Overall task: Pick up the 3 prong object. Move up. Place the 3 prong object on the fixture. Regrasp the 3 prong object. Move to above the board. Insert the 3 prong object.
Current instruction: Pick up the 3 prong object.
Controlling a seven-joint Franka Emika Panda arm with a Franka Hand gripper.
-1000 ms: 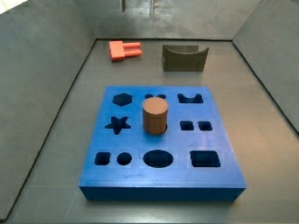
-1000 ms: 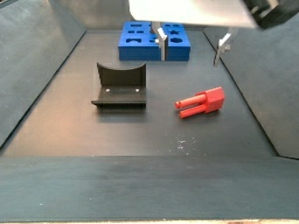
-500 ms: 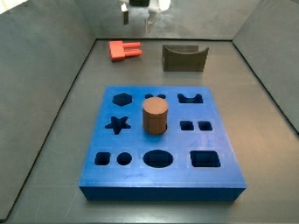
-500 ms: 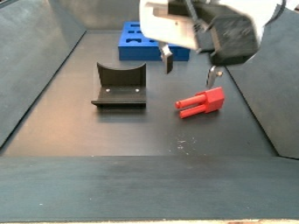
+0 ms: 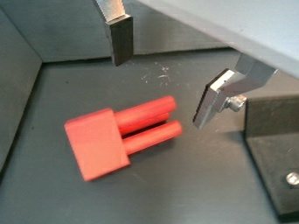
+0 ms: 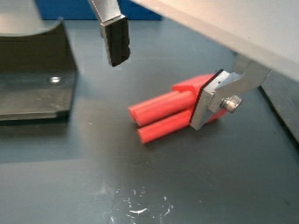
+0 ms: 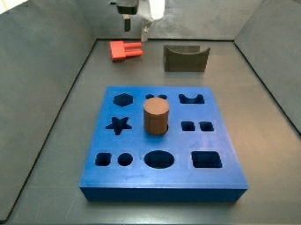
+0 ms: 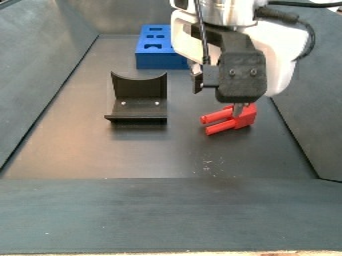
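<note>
In a wrist view, the pincer – spread – hovers above the 2 prong object.

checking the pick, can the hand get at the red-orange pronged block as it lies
Probably yes: the hand hangs open right over the small red-orange plastic pronged block, which lies alone on the floor with nothing covering it.

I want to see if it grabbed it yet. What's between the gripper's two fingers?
In a wrist view, the open gripper holds nothing between its fingers yet; the 2 prong object lies just below them, untouched.
</note>
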